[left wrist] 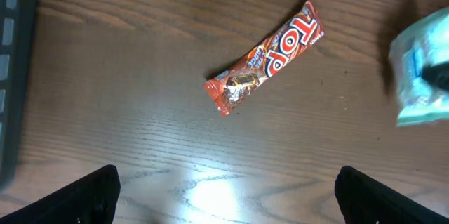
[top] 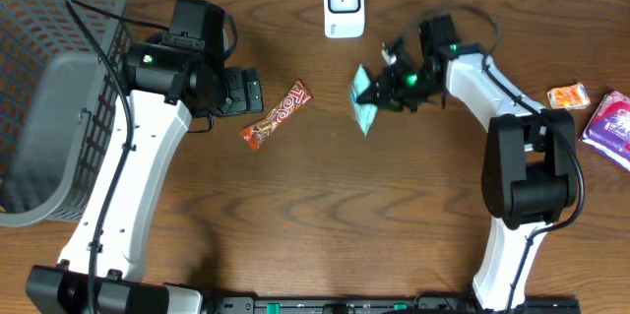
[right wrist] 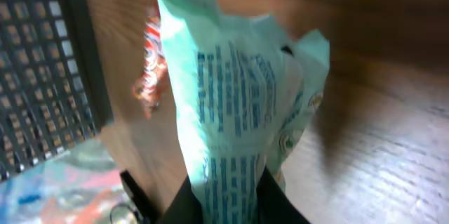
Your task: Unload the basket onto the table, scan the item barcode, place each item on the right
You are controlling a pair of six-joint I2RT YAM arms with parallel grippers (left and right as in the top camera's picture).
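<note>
The right tool is clamping a mint-green packet by its lower end, and the packet's printed face is showing to the wrist camera. The packet is being held up near the white scanner, on the robot's side of it and not touching it. The left tool is hanging with its jaws wide apart and holding nothing, over a red candy bar that is lying slantwise on the wooden surface. A grey basket is standing at the far left.
</note>
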